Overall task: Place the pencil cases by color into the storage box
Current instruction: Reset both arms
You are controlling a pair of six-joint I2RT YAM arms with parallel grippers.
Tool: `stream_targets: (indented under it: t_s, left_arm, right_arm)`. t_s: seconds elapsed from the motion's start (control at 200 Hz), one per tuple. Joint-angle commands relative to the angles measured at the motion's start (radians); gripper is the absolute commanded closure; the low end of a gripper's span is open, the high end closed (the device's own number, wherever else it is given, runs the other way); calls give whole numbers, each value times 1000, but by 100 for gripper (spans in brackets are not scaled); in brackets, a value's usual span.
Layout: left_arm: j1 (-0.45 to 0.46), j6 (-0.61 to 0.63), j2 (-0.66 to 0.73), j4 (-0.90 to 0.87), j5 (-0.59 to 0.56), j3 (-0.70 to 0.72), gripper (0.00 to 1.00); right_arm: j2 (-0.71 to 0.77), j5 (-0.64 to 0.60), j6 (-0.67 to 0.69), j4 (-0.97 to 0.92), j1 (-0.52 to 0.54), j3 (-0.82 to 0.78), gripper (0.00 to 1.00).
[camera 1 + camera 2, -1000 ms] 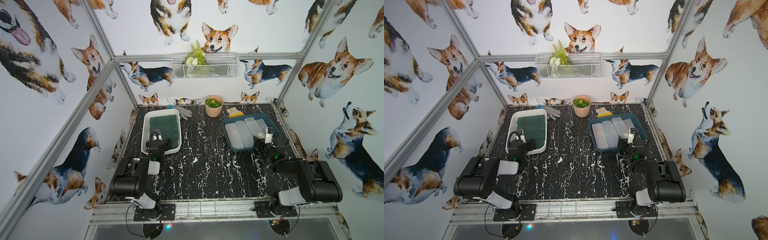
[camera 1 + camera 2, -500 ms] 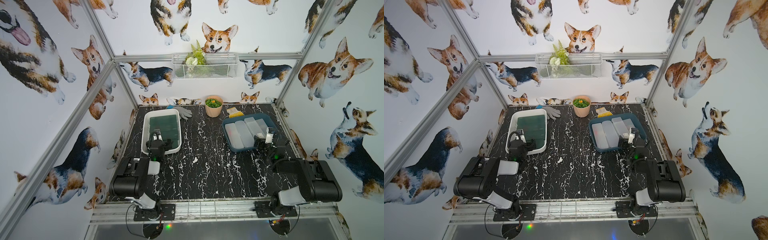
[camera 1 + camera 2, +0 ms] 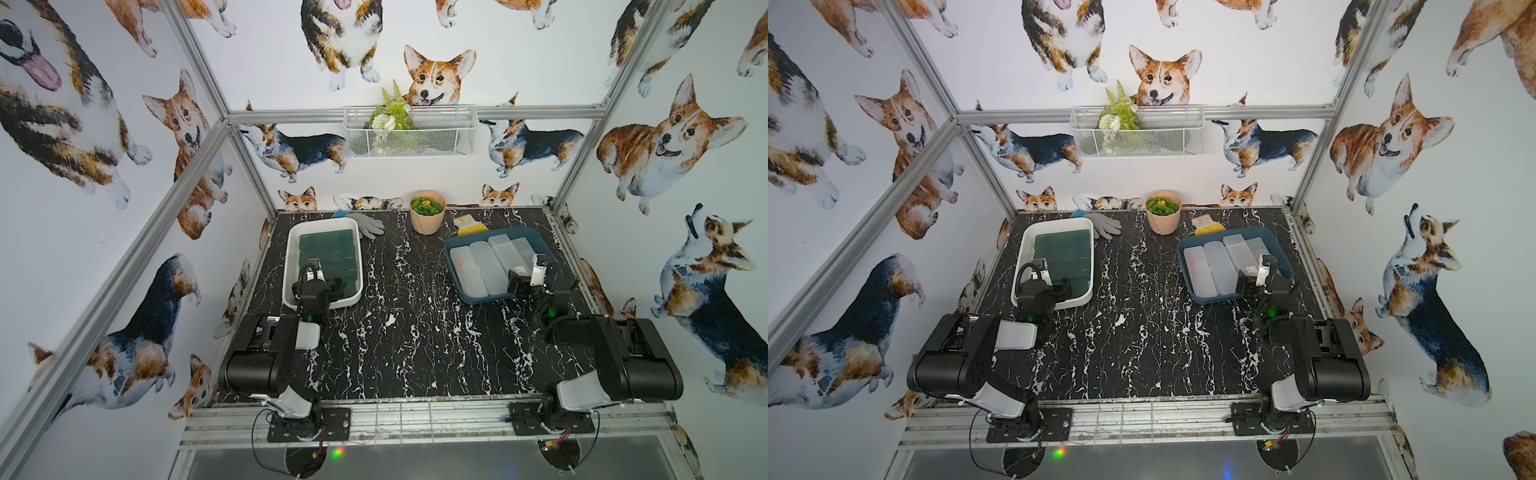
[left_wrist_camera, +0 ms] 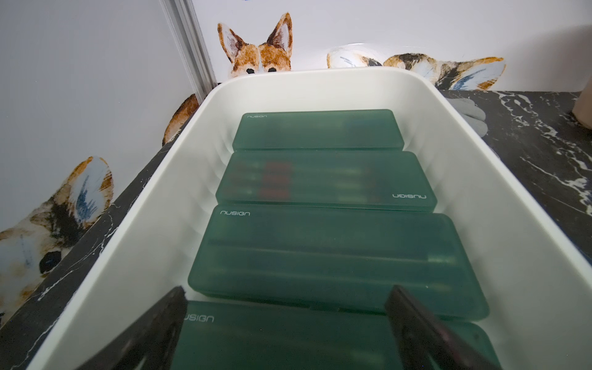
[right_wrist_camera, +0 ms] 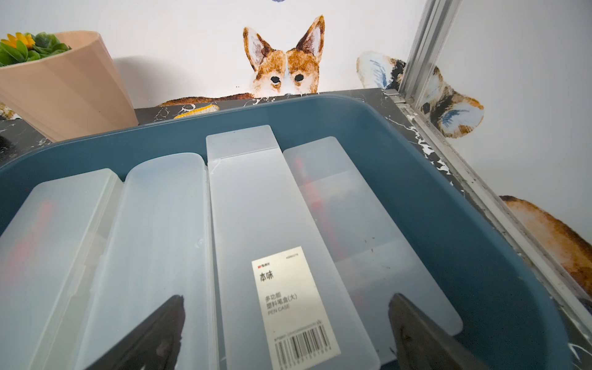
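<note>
Both pincers are released and hold nothing. The left pincer (image 4: 288,296) hangs over the near end of the white tub (image 3: 291,266), and the right pincer (image 5: 286,296) hangs over the near end of the teal tub (image 5: 432,192).

The four green cases (image 4: 333,256) lie crosswise in a row inside the white tub. Four clear cases (image 5: 250,208) lie side by side in the teal tub. I see no case on the bare table (image 3: 415,332), so I judge that the sorting is finished or nearly finished.

The danger now is mostly in the way out. The open fingers are spread wide and low, close above the nearest case in each tub. If an arm pulls back without first going up, a fingertip can catch the edge of a case or the near rim, and then the light tub slides on the smooth table.

One green case seems to rest partly on the nearest one, so a small push could shift it.

A wide swing of the left arm could also reach the grey glove (image 3: 368,226) beside the white tub.
</note>
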State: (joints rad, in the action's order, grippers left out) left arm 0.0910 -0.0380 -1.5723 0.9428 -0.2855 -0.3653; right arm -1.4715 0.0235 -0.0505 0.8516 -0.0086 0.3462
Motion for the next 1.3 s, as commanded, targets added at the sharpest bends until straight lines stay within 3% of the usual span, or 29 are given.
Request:
stream_targets:
  t_s: [0.0, 0.906, 1.166, 1.297]
  left_arm:
    - [0, 16, 3, 17, -7, 1, 0]
    - [1, 16, 3, 17, -7, 1, 0]
    - [0, 16, 3, 17, -7, 1, 0]
    - [0, 16, 3, 18, -7, 2, 0]
  right_arm:
    - [-3, -5, -12, -33, 0, -1, 0]
    - [13, -5, -12, -18, -1, -15, 0]
    - [54, 27, 0, 257, 0, -191, 0]
    - [43, 23, -2, 143, -1, -122, 0]
